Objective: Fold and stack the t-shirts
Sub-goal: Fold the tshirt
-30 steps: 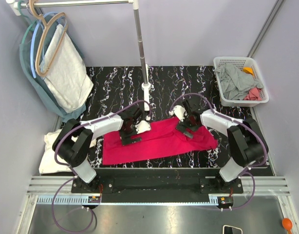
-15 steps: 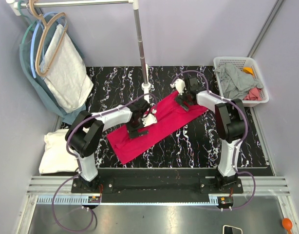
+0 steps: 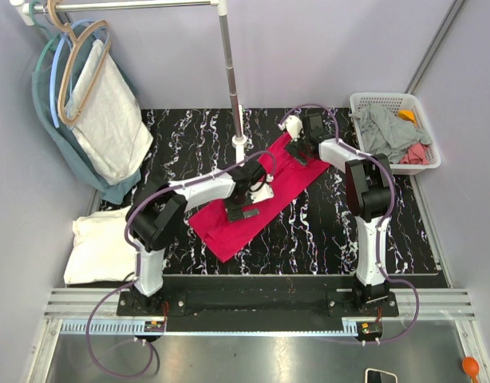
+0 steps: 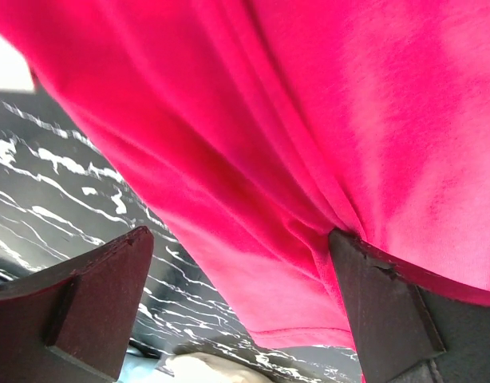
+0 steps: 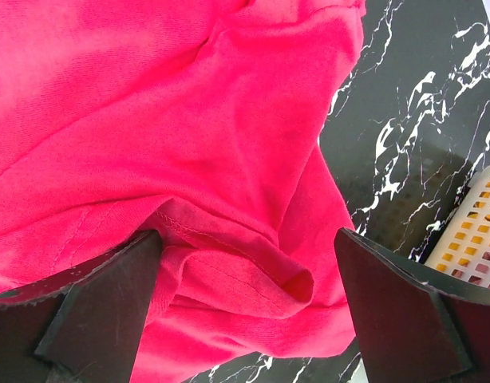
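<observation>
red t-shirt [image 3: 286,187]: narrow strip on the black marble table [image 3: 189,144], long axis near-left to far-right | we see our left gripper [image 3: 242,209] over its middle, right gripper [image 3: 299,150] at the far-right end | both jaws wide, straddling cloth, nothing pinched | left arm angled across, right arm stretched far

Both arms stretch forward; left gripper [image 3: 243,206] and right gripper [image 3: 299,151] spread wide.

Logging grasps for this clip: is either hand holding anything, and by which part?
Nothing is held. The left hand and right hand both stand wide open over the red t-shirt, and neither pinches its cloth.
</observation>
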Controlling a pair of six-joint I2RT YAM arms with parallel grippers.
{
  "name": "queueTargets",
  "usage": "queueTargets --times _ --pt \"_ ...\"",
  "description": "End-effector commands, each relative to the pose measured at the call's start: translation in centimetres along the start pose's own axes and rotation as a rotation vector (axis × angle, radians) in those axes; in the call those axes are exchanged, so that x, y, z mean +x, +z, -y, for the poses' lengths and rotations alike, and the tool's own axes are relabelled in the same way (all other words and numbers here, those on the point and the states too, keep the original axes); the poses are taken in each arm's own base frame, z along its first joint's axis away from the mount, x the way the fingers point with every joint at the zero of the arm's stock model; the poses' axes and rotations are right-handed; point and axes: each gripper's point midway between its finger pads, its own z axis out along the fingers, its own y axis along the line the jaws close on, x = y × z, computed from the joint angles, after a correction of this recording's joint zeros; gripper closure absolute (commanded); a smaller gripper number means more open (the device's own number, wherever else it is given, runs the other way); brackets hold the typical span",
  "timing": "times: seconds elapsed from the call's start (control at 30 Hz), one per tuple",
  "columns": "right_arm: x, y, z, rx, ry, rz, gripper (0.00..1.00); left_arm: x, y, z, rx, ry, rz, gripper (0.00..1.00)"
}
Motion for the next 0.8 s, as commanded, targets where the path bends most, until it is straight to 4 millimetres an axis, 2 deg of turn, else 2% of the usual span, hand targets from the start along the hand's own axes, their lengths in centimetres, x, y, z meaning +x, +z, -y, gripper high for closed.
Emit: queueTargets --times 0.0,0.03,0.1,0.27,0.43,0.6,0.77 --pt "4.1 0.7 -2.4 -0.085 -0.045 -0.1 0.0 -1.9 1.6 2.3 0.028 0.008 0.008 0.01" --pt "3.8 0.1 -2.2 -0.09 -0.055 -0.087 0.0 -2.2 1.4 2.5 0.028 0.014 0.012 0.01" --pt "4.8 -0.4 -3.1 -0.113 -0.067 -0.101 0.0 -2.7 1.2 3.3 0.034 0.028 0.018 0.01" --pt "6.0 -1.5 -3.3 -0.111 -0.112 -0.121 0.0 -3.7 0.7 5.6 0.046 0.067 0.028 0.01" --pt "5.7 -2.4 -2.7 -0.089 -0.12 -0.106 0.0 -4.3 0.1 6.9 0.033 0.083 0.035 0.01" --pt "5.5 -2.5 -2.3 -0.079 -0.123 -0.106 0.0 -4.3 -0.2 7.7 0.024 0.1 0.024 0.01" --pt "5.0 -1.4 -1.6 -0.059 -0.129 -0.106 0.0 -4.0 -0.8 8.2 0.004 0.105 0.012 0.01"
